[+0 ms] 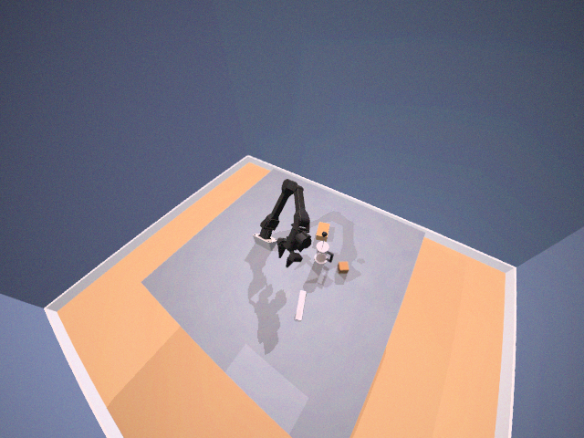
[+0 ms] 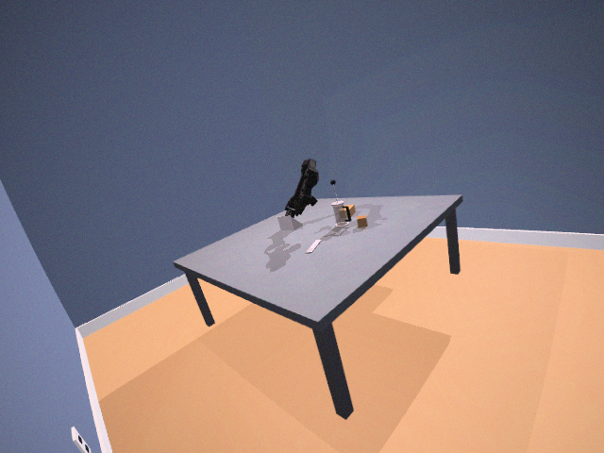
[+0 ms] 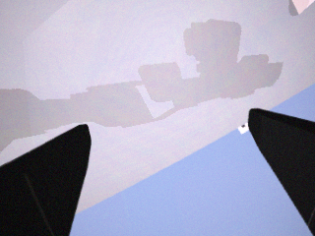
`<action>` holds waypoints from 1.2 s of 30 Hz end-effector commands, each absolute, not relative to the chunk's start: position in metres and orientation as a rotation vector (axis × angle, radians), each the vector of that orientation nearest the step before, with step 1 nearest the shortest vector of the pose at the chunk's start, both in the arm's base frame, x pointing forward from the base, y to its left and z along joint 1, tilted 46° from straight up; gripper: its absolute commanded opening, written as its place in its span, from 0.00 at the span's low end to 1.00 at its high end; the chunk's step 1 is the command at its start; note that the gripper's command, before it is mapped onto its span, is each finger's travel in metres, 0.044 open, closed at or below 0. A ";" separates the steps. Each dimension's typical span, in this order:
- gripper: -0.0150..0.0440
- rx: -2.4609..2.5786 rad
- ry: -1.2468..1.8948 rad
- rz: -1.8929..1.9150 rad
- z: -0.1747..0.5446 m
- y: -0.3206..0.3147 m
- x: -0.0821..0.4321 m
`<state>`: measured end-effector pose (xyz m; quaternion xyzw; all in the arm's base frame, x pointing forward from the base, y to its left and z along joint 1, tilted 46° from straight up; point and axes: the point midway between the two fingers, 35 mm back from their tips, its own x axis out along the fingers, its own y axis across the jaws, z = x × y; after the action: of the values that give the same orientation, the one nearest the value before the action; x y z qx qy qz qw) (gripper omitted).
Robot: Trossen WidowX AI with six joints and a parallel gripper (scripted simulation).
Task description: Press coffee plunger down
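So the gripper [image 1: 284, 259] [image 2: 290, 214] [image 3: 170, 125] is spread wide with nothing between the fingers, and it's off to one side of the coffee press [image 1: 321, 257] [image 2: 340, 214], on the base side rather than over it. The press stands upright on the table [image 1: 198, 283] [image 2: 311, 287], its rod vertical and the plunger knob [image 1: 324, 234] [image 2: 333, 182] up high, so I'd say the pressing hasn't started. Next move looks like a swing across toward the press, then above the knob and straight down. Views are pretty distant, so the height gap is my guess.
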<state>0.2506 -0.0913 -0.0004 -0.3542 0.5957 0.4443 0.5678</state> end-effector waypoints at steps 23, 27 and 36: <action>1.00 0.649 0.515 0.552 0.242 -0.107 0.338; 1.00 0.678 0.498 0.564 0.247 -0.104 0.336; 1.00 0.678 0.496 0.564 0.207 -0.065 0.328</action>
<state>0.3328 -0.0773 0.2194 0.3210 0.2381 0.2718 0.8754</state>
